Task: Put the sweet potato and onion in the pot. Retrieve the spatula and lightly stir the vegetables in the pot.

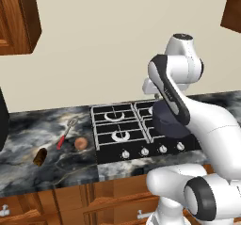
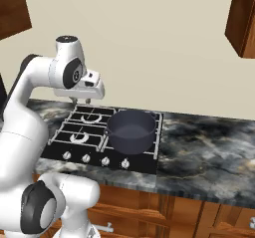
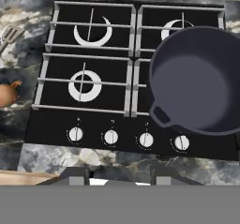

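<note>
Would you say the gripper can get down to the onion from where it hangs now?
Probably yes. The gripper hangs empty above the stove's front edge, and the onion lies in the open on the counter, apart from the spatula and sweet potato.

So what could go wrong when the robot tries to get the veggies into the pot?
The onion is round, so a clumsy pinch from the claw might roll it away. The sweet potato lies farthest from the pot, a long carry. The spatula lies close beside the onion and could get bumped.
</note>
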